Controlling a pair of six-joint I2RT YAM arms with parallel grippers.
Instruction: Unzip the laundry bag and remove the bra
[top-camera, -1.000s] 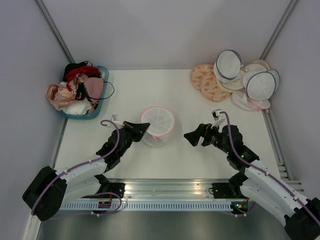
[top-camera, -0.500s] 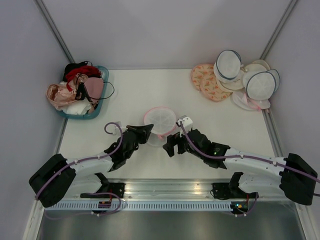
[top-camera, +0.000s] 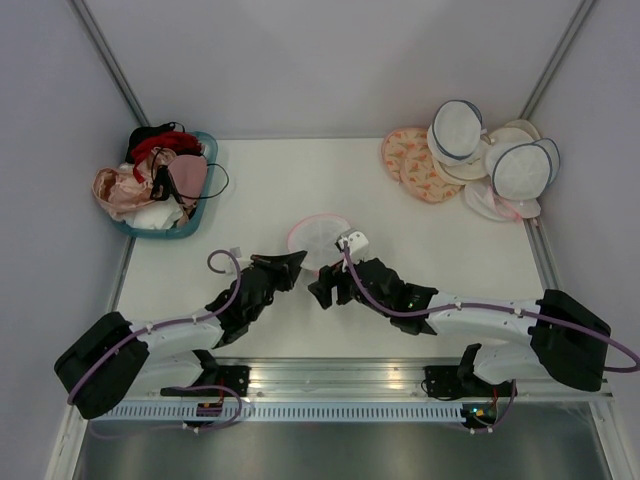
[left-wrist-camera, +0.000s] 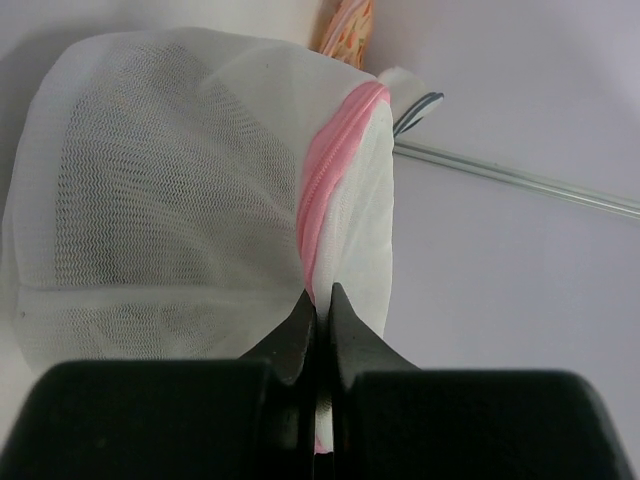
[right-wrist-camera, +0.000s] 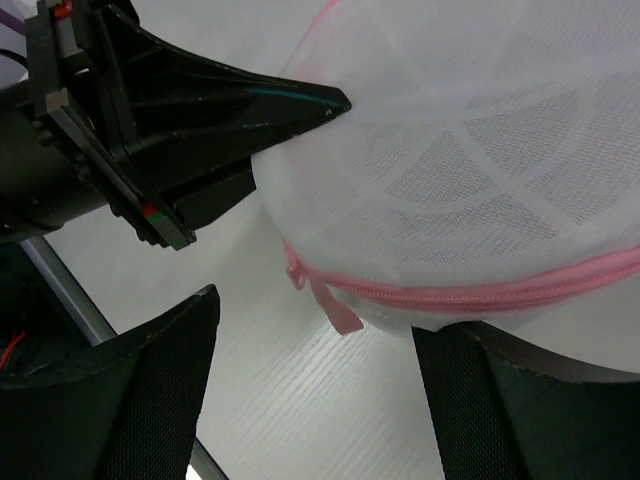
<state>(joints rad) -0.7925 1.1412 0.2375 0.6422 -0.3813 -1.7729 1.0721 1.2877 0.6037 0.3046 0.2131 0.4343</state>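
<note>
The laundry bag (top-camera: 318, 238), white mesh with a pink zip rim, sits tilted at the table's middle. My left gripper (top-camera: 297, 262) is shut on its edge beside the pink zip (left-wrist-camera: 330, 170); the pinch shows in the left wrist view (left-wrist-camera: 320, 302), and the mesh dome (left-wrist-camera: 170, 180) fills that view's left. My right gripper (top-camera: 325, 290) is open just in front of the bag. In the right wrist view (right-wrist-camera: 320, 390) its fingers (right-wrist-camera: 150, 400) straddle the pink zip pull tab (right-wrist-camera: 335, 305), which hangs free, untouched. The left gripper's black fingers (right-wrist-camera: 220, 95) meet the bag there. The bra is hidden.
A teal basket (top-camera: 196, 226) of pink, red and black bras stands at the back left. White bags with navy rims (top-camera: 520, 168) and orange-patterned discs (top-camera: 410, 160) lie at the back right. A metal rail (top-camera: 330, 375) runs along the near edge.
My right arm has swung left across the table to the bag's front. The left gripper has closed on the bag's edge and tilted it up. The bag has shifted slightly.
</note>
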